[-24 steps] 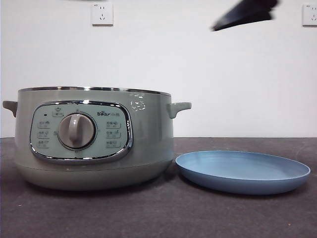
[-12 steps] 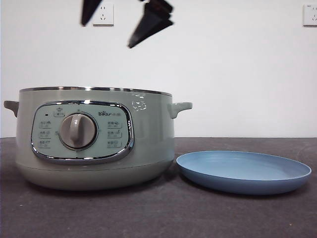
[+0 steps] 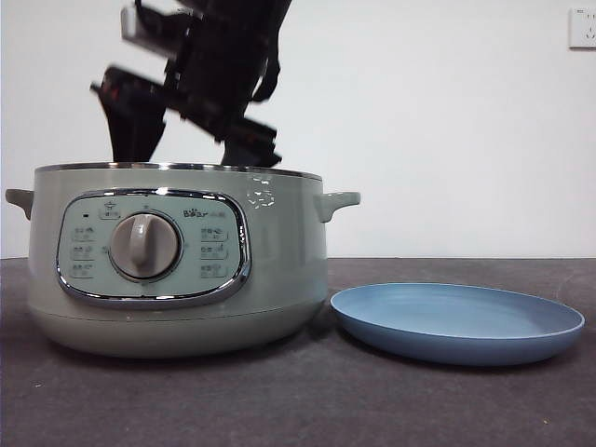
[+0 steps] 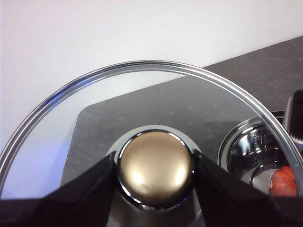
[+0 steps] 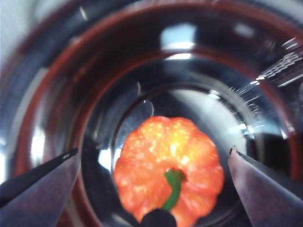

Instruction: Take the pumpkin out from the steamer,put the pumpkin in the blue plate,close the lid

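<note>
The sage-green steamer stands open at the left of the front view. The orange-red pumpkin with its green stem sits on the steel bottom inside; its edge also shows in the left wrist view. My right gripper hangs at the pot's rim, its jaws open on either side of the pumpkin without touching it. My left gripper is shut on the lid's shiny knob and holds the glass lid up, beside the pot and out of the front view. The blue plate lies empty to the right of the steamer.
The dark table runs in front of the pot and plate. A white wall with a socket stands behind. The steamer's side handle sticks out towards the plate.
The right arm has moved from the upper right to the left and come down over the steamer's opening. The steamer and plate have not moved.
</note>
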Robot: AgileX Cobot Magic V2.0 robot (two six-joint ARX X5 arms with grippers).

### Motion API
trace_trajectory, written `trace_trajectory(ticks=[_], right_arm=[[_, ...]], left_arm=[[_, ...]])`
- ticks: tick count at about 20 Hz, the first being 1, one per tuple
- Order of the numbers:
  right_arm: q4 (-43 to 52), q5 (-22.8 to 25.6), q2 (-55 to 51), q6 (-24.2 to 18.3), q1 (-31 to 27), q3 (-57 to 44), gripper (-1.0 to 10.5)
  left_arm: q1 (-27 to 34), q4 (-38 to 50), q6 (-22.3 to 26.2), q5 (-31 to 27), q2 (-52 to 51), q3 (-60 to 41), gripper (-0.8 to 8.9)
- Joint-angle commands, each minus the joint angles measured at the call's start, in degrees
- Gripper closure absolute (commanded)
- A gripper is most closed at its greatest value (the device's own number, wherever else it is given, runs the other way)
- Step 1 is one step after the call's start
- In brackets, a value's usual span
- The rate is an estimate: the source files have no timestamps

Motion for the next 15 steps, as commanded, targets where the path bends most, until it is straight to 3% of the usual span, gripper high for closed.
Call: trace_trajectory(ticks=[1, 5, 6, 8, 12, 15], right_arm=[[0.1, -0.1, 2.4, -0.6, 0.1, -0.2, 3.5], [-0.1, 0.0, 3.3, -0.7, -0.3, -0.2, 3.6], [-0.2, 0.2, 3.3, -0.4, -0.3, -0.2, 5.2], [-0.3, 2.8, 3.2, -0.3, -0.3, -0.2, 9.7], [-1.2, 2.9, 0.4, -0.1, -0.3, -0.1, 9.5], [-6.3, 3.0, -7.4, -0.1, -0.7, -0.1, 9.5]], left_arm=[[0.1, 2.1, 0.7, -0.7, -0.7, 0.8, 8.23], [0.1, 1.9, 0.7, -0.7, -0.7, 0.8, 8.23], [0.1, 1.9, 0.7, -0.6, -0.7, 0.8, 8.23], [0.1, 1.9, 0.7, -0.6, -0.7, 0.8, 8.23], [0.1, 1.9, 0.7, -0.5, -0.7, 0.8, 8.23], [0.1, 2.4, 0.7, -0.1, 0.8, 0.8, 8.23]])
